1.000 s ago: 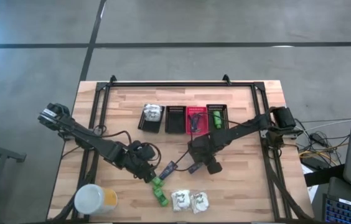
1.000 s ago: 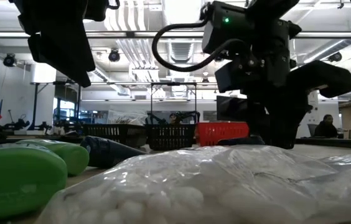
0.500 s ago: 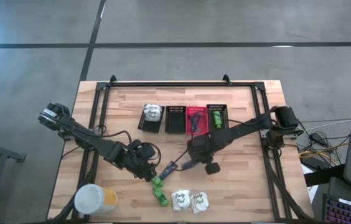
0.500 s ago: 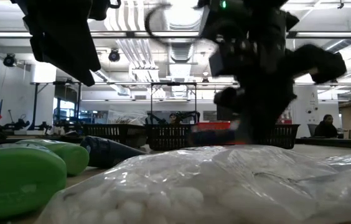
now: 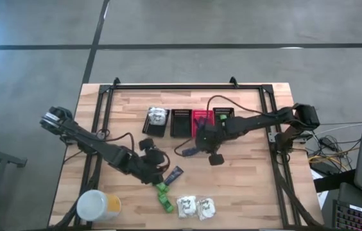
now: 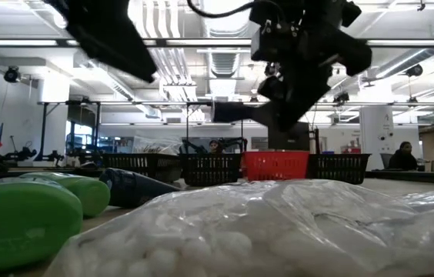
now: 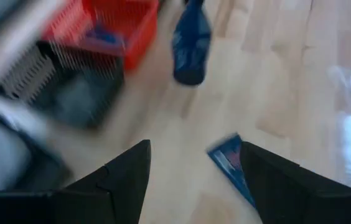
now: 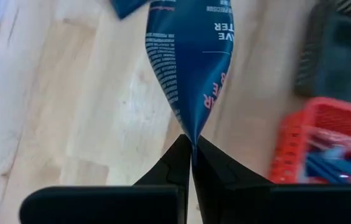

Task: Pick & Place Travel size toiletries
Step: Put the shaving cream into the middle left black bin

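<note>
My right gripper hangs above the table in front of the red basket, shut on a dark blue squeeze tube. My left gripper is open over bare wood, above a second dark tube that lies flat on the table. Two green bottles and two white packets lie near the table's near edge. The low view shows the bottles and a packet close up. My right gripper pinches the tube's flat crimped end between its two fingertips. The tube reaches straight on past the fingertips, toward the table's left and near side. It is lifted clear of the table and lies about level in the low view.
Four small mesh baskets stand in a row at the far side: a black one with a white packet, another black one, the red one with blue items, and a black one with a green bottle. A big yellow white-lidded container stands at the near left corner.
My right gripper, shut on the tube, has risen and moved toward the far edge, up to the red basket; the tube has been lifted clear of the table. My left gripper has shifted a little toward the far edge.
</note>
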Controlling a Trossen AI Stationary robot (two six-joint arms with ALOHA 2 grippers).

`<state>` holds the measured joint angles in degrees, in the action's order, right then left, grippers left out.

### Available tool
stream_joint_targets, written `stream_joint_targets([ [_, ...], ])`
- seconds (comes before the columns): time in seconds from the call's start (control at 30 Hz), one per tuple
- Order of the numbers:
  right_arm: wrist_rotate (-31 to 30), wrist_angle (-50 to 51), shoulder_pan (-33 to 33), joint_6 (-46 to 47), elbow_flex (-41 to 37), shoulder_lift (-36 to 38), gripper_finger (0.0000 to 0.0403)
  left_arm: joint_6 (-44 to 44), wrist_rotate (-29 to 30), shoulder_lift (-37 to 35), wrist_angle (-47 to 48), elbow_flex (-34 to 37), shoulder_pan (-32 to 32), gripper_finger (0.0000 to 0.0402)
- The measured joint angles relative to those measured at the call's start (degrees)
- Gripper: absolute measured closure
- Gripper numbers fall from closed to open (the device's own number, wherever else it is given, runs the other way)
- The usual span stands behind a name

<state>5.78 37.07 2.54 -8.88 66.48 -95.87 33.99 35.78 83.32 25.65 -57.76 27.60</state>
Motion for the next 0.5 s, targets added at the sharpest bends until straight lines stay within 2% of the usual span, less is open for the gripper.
stream_joint_targets([
  [0.1, 0.0, -0.3, -0.5, -0.3, 0.7, 0.7, 0.0394, -9.8, 2.3, 0.8, -4.8, 0.0, -1.7, 0.0147],
  [0.2, 0.1, 0.0, -0.4, -0.4, 1.8, 0.7, 0.0394, -14.8, 2.3, 1.6, -9.1, 0.0, -4.2, 0.0138],
  [0.33, 0.1, -0.2, -0.5, -0.2, 3.0, 0.6, 0.0394, -17.1, 1.4, 2.4, -11.9, 0.0, -7.5, 0.0131],
  [0.5, 0.1, -0.4, -1.1, 0.8, 3.6, 0.6, 0.0394, -16.8, -4.8, 2.4, -12.8, 0.0, -9.5, 0.0131],
])
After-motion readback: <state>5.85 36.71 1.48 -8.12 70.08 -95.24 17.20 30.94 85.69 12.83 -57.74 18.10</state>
